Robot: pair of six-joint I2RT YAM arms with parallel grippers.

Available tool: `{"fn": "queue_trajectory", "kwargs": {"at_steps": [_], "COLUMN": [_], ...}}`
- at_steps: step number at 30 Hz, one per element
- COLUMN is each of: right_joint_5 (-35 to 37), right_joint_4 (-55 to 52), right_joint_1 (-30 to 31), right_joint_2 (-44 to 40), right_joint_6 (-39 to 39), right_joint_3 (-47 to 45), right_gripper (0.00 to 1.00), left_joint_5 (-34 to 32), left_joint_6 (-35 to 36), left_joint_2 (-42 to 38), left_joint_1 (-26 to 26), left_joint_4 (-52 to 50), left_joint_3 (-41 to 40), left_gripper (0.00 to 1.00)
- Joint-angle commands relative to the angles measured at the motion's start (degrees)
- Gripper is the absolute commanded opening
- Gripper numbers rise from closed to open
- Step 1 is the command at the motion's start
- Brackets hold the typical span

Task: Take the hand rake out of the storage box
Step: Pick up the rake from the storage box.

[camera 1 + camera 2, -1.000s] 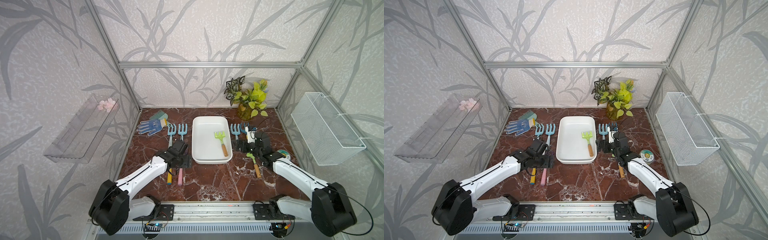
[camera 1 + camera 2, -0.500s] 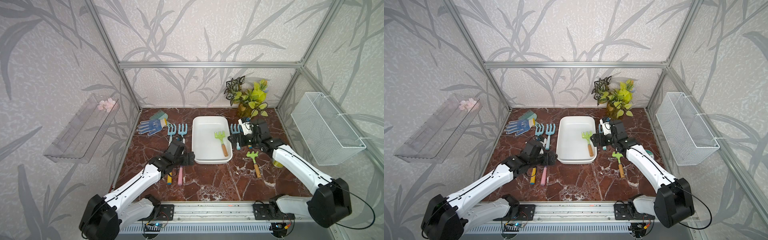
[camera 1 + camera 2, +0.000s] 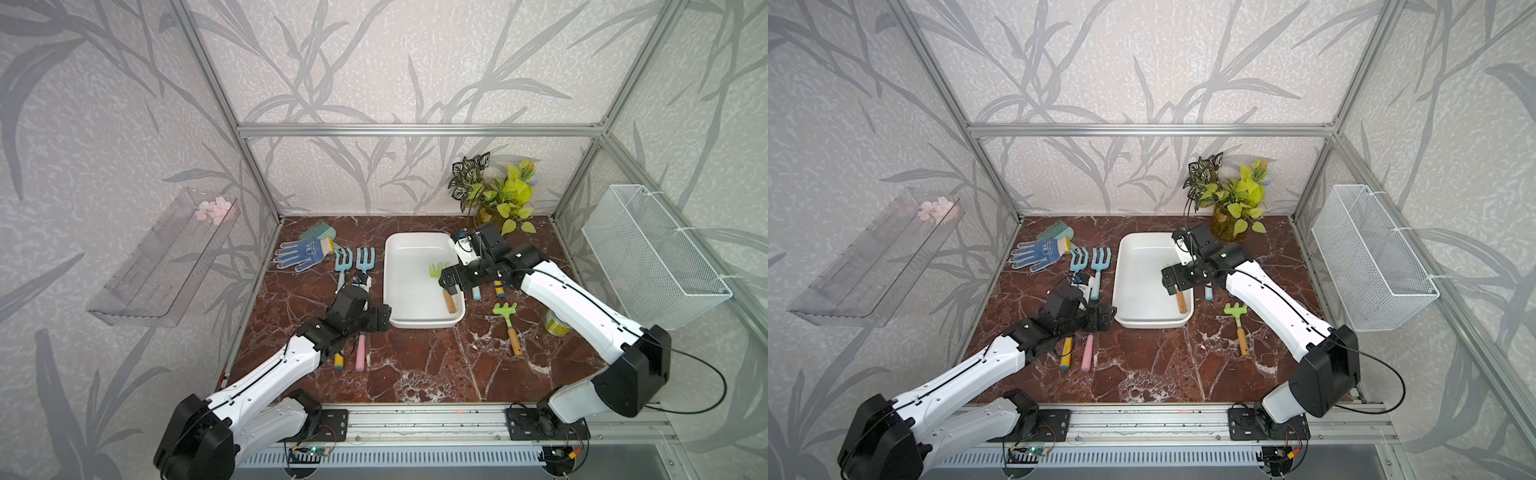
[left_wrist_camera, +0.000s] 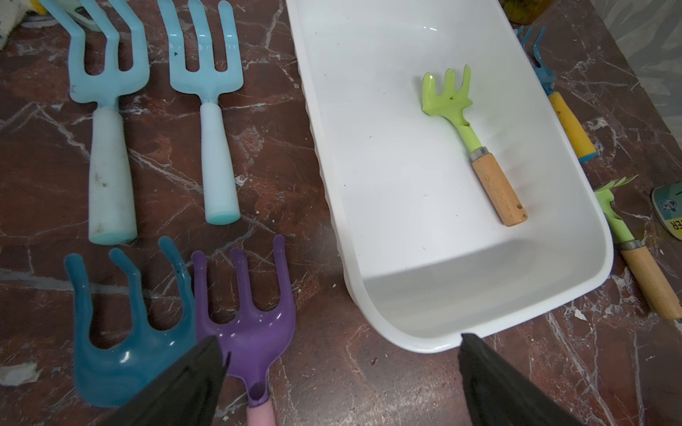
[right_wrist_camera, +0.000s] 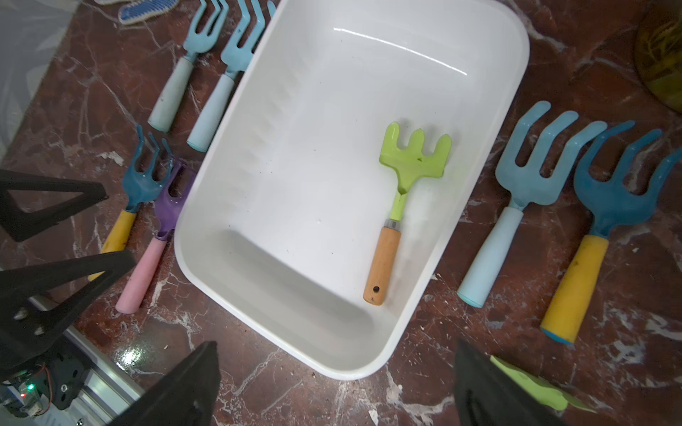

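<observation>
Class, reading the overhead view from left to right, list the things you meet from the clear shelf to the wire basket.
clear shelf → glove → pair of light-blue forks → storage box → hand rake inside it → green rake on the table → tin → wire basket

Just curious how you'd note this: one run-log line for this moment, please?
hand rake: in storage box | right gripper: open, over box | left gripper: open, beside box | held: nothing
</observation>
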Motion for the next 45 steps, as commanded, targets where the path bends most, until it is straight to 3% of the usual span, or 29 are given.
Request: {"fn": "queue_trajectory", "kwargs": {"at_steps": [1,20,45], "right_joint_5": [4.8,10.6,9.2], "right_joint_4": [-8.0,-22.0,-28.2], "right_joint_1": [1.3,4.4,4.2], "right_joint_2": [4.0,27.7,46.6], "right_joint_6": [-0.6,0.7,1.4], "right_joint_3": [4.3,23.9,39.4], "right_gripper": [0.98,0.92,0.84], "left_joint_5": [-1.3,-0.1,0.0], "left_joint_6": [1.1,1.7,1.8], "left_joint_2": [-3.0,-6.4,-6.6], "left_joint_1": [-0.4,-0.4,-0.4], "left_joint_4": [2.5,5.2,6.0], "left_joint_3": [-2.4,-5.7,-6.4], "left_gripper": [1.00,1.00,0.99]}}
